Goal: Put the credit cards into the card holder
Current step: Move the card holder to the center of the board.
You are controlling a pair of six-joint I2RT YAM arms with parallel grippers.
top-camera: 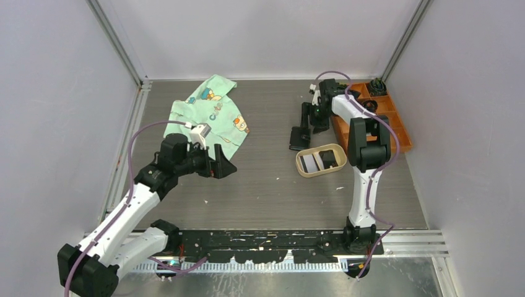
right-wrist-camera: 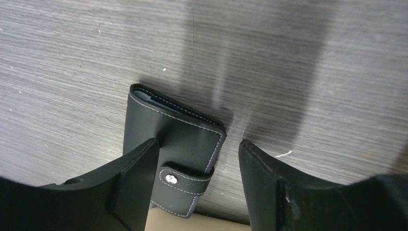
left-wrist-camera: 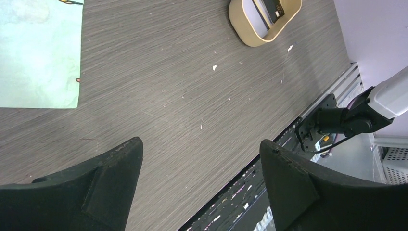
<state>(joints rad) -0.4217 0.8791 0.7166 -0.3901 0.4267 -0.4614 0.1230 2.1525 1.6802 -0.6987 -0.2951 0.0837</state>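
The card holder (right-wrist-camera: pixel 173 139), a black stitched wallet with its snap tab fastened, lies flat on the grey table (top-camera: pixel 272 185) just behind the beige oval tray (top-camera: pixel 337 169). My right gripper (right-wrist-camera: pixel 198 159) hangs over it with jaws apart. The left finger covers the wallet's left part, and the right finger stands off its right edge with table showing between. In the top view the card holder (top-camera: pixel 299 137) sits below the right gripper (top-camera: pixel 314 117). Credit cards lie in the tray: a white one (top-camera: pixel 308 162) and a dark one (top-camera: pixel 329 158). My left gripper (left-wrist-camera: pixel 202 159) is open over bare table at the left.
A mint-green printed cloth (top-camera: pixel 213 114) lies at the back left, its edge close to the left gripper. An orange compartment bin (top-camera: pixel 396 127) with small dark parts stands along the right wall. The black base rail (top-camera: pixel 266 238) runs along the table's near edge.
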